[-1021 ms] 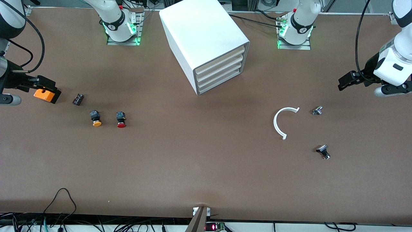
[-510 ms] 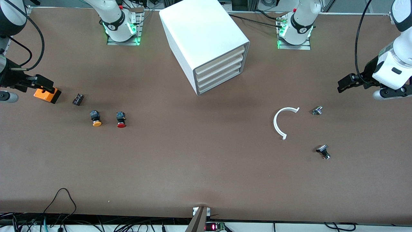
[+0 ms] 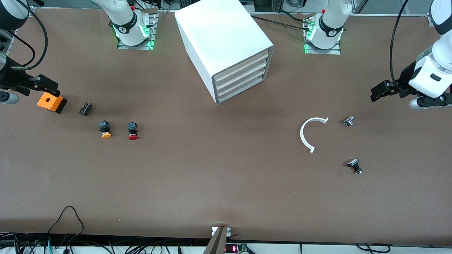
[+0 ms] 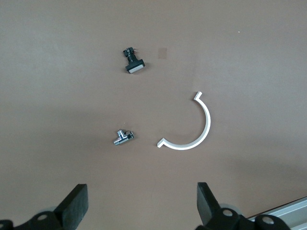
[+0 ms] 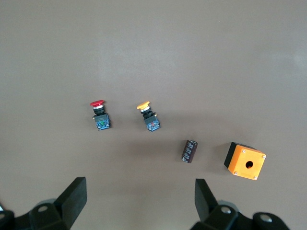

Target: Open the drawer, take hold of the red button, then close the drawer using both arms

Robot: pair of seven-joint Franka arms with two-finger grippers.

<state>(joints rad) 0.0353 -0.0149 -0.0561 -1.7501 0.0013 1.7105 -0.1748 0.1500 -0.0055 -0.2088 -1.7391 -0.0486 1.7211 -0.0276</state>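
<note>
The white cabinet (image 3: 226,42) stands near the bases, its four white drawers (image 3: 242,76) all pushed in. The red-capped button (image 3: 133,131) lies on the table toward the right arm's end, beside a yellow-capped one (image 3: 105,129). Both show in the right wrist view, the red button (image 5: 99,115) and the yellow-capped one (image 5: 148,117). My right gripper (image 3: 46,84) is open and empty, over the table by the orange box (image 3: 51,102); its own view shows it too (image 5: 140,199). My left gripper (image 3: 379,90) is open and empty over the left arm's end (image 4: 141,206).
A small black component (image 3: 85,108) lies between the orange box and the buttons. Toward the left arm's end lie a white arc (image 3: 310,132), a small metal part (image 3: 348,121) and a black part (image 3: 355,165).
The right gripper has drawn off the orange box toward the bases' edge of the table. The left wrist has hardly moved. Nothing on the table has moved.
</note>
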